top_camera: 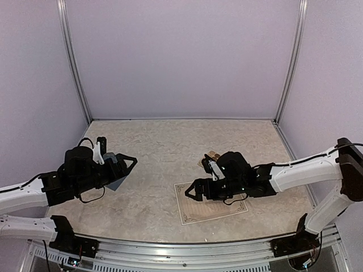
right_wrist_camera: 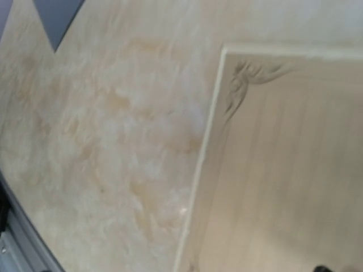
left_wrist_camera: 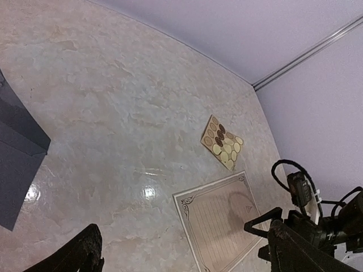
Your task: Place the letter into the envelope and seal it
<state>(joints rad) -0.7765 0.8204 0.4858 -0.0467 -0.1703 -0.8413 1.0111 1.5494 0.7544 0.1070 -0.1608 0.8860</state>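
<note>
Hovering with jaws released, the right gripper hangs over the beige, dark-bordered rectangular paper letter near the desk's front edge; the left gripper, likewise released, hangs by the slate blue-grey paper envelope.

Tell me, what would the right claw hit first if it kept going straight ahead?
Likely the letter lying flat beneath the right gripper, near its ornate corner, though depth is hard to judge.
</note>
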